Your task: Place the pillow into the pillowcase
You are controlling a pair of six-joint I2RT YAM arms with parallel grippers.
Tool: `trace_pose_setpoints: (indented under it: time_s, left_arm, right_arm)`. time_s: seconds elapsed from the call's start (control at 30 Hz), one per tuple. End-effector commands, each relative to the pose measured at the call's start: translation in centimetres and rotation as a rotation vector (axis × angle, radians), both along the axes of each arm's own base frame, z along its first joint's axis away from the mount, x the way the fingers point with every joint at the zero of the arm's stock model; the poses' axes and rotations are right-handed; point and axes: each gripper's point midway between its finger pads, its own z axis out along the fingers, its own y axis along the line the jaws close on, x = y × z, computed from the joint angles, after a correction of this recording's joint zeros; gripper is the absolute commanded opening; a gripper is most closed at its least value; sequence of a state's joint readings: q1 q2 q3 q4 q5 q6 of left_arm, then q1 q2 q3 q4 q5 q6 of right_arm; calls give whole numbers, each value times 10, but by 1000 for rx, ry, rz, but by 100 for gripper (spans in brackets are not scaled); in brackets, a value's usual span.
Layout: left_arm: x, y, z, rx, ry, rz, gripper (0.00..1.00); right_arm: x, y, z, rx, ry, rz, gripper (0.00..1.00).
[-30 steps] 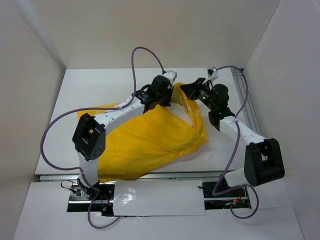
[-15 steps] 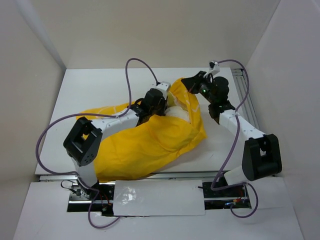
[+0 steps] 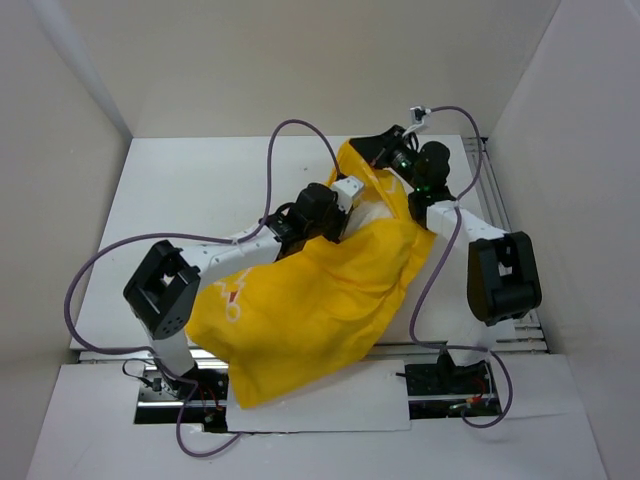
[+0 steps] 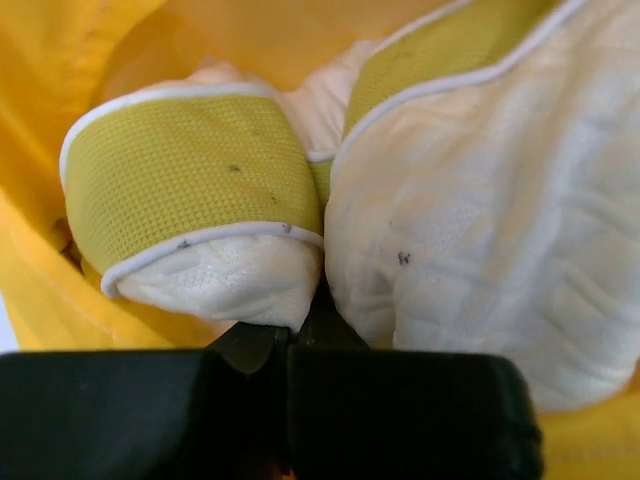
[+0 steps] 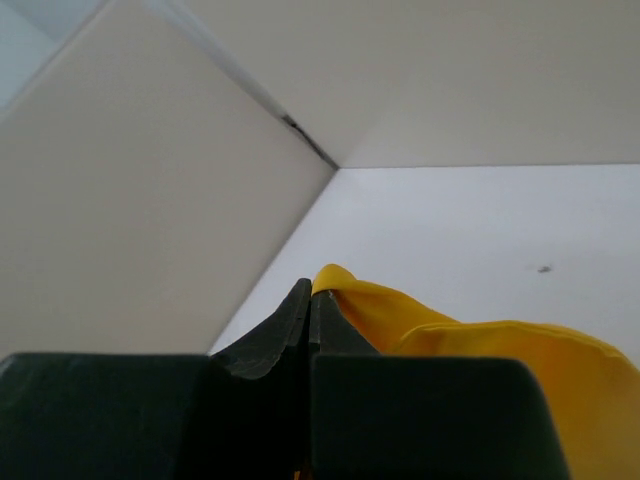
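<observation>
The left end effector (image 4: pixel 306 318) is closed on a fold of the pillow (image 4: pixel 480 220), inside the pillowcase (image 3: pixel 320 300) mouth. The right end effector (image 5: pixel 310 300) pinches the pillowcase rim above the surface (image 3: pixel 180 190). Both items appear soft, light and limp: grip bunched folds or hems.

- We find no word, number or brand that we can read in any of the views.
- On the pillowcase (image 3: pixel 330 300), at its near left part in the top view, we see a small red and white printed mark (image 3: pixel 232 298). It is too small for us to make out as letters.
- On the pillow (image 4: pixel 480 200), in the left wrist view, we see only tiny dark specks (image 4: pixel 403 258), which are not writing.
</observation>
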State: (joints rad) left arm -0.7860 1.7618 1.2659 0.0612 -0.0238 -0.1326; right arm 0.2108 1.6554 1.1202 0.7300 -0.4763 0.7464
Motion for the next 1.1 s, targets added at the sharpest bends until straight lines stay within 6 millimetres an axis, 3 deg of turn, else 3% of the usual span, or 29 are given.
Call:
trace_pose_setpoints:
  time_s: [0.0, 0.03, 0.07, 0.1, 0.13, 0.23, 0.3, 0.33, 0.37, 0.43, 0.47, 0.57, 0.6, 0.73, 0.9, 0.97, 1.07]
  left_arm:
    - [-101, -24, -65, 93, 331, -305, 0]
    - [-79, -25, -57, 85, 312, -232, 2]
    - [-69, -28, -56, 78, 306, -221, 5]
    - [-59, -28, -65, 70, 338, -204, 10]
    - [-51, -35, -57, 39, 338, -209, 22]
    - [-29, -35, -53, -4, 357, -168, 33]
    - [-1, -21, -41, -7, 325, -79, 55]
    - [8, -15, -23, -33, 296, -49, 72]
    - [18, -9, -8, -57, 272, -17, 100]
    - [35, 16, 17, -101, 241, 22, 100]
    - [31, 27, 37, -140, 230, 26, 100]
    - [29, 54, 59, -202, 206, 23, 100]
    - [25, 62, 77, -220, 171, 14, 100]
    - [28, 80, 90, -226, 151, 54, 100]
    - [34, 73, 99, -230, 145, 27, 100]
    - [38, 68, 89, -222, 173, 18, 100]
    - [51, 66, 90, -233, 176, 64, 100]
  right_arm:
    - [-55, 1, 128, 278, -447, 132, 0]
    - [-61, 7, 111, 299, -398, 171, 0]
    - [-65, 8, 105, 305, -383, 190, 0]
    - [-71, 8, 106, 309, -385, 204, 0]
    - [-75, 10, 102, 316, -370, 227, 0]
    - [-84, 18, 100, 303, -366, 281, 0]
    - [-82, 19, 100, 295, -359, 276, 0]
    - [-76, 19, 95, 289, -336, 258, 0]
    - [-73, 15, 92, 281, -334, 244, 0]
    - [-70, 6, 92, 276, -318, 198, 0]
    - [-62, -4, 90, 243, -312, 157, 0]
    - [-50, -17, 75, 158, -251, 40, 0]
    - [-50, -20, 65, 137, -232, 14, 0]
    - [-55, -27, 69, 74, -251, -42, 0]
    - [-50, -18, 65, -30, -222, -12, 0]
    - [-49, -15, 59, -44, -198, -14, 0]
    - [-54, -13, 57, -34, -209, 11, 0]
